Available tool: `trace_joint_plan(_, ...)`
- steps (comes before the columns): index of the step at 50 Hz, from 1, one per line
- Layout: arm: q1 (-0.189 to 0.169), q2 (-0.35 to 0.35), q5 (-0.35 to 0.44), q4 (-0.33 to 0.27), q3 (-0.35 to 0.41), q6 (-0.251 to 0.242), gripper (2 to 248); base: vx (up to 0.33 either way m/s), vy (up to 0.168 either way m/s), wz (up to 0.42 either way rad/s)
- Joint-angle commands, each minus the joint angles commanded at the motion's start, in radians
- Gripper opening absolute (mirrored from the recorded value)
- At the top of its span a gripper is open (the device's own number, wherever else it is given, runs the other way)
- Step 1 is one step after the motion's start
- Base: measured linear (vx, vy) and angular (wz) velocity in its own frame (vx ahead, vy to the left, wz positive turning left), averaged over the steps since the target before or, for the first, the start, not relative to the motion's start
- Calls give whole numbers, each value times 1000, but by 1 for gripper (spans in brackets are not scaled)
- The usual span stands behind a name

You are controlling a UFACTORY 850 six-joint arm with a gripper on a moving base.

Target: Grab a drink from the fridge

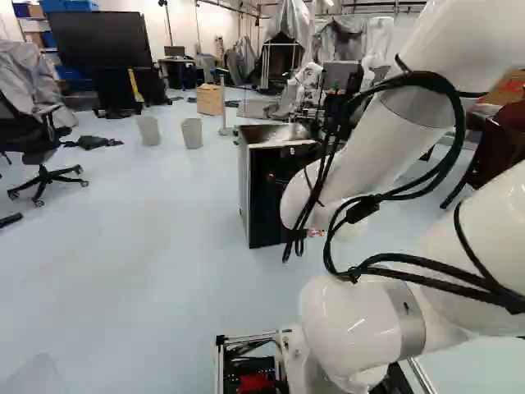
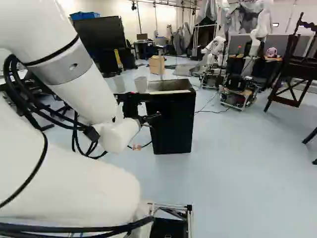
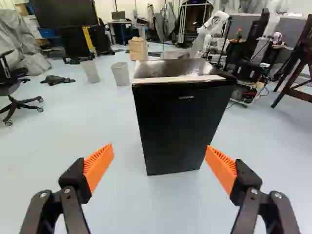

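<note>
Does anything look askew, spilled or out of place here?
A dark crumpled item, perhaps cloth, lies on the floor near the wheeled chair, as if dropped. The fridge stands upright, its door shut.

- I note a pale blue-grey floor (image 1: 123, 246), softly glossy where light lands.
- White back wall (image 1: 184, 29); grey partition (image 2: 287, 45) at the right of my right base view.
- Large black screen (image 1: 98, 39), upper left of my left base view; draped grey sheeting (image 1: 33, 78) near it.
- Two pale bins (image 1: 148, 130) (image 1: 191, 133), side by side; light wooden box (image 3: 138, 49) beyond.
- Black office chair (image 1: 37, 148); crumpled dark cloth (image 3: 57, 80) on the floor, between chair and bins.
- Dark wooden frame (image 2: 294, 64) on splayed legs, right base view.
</note>
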Motion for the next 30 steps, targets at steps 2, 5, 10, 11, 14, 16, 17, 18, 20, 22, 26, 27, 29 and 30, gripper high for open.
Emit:
trace_joint_plan(2, 0, 0, 0, 0, 0, 0, 247, 0, 0, 0)
trace_joint_plan(5, 0, 0, 0, 0, 0, 0, 247, 0, 0, 0)
trace_joint_plan(10, 0, 0, 0, 0, 0, 0, 247, 0, 0, 0)
trace_joint_plan(11, 0, 0, 0, 0, 0, 0, 247, 0, 0, 0)
trace_joint_plan(14, 0, 0, 0, 0, 0, 0, 247, 3, 0, 15)
trace_joint_plan(16, 0, 0, 0, 0, 0, 0, 247, 17, 2, 86)
trace_joint_plan(17, 0, 0, 0, 0, 0, 0, 247, 15, 6, 36)
trace_joint_plan(18, 0, 0, 0, 0, 0, 0, 247, 0, 0, 0)
trace_joint_plan(20, 0, 0, 0, 0, 0, 0, 247, -1, 4, -47)
trace_joint_plan(22, 0, 0, 0, 0, 0, 0, 247, -12, 8, -46)
trace_joint_plan(26, 0, 0, 0, 0, 0, 0, 247, -4, 1, -9)
trace_joint_plan(27, 0, 0, 0, 0, 0, 0, 247, 0, 0, 0)
trace_joint_plan(29, 0, 0, 0, 0, 0, 0, 247, 10, 2, 7)
trace_joint_plan(30, 0, 0, 0, 0, 0, 0, 247, 0, 0, 0)
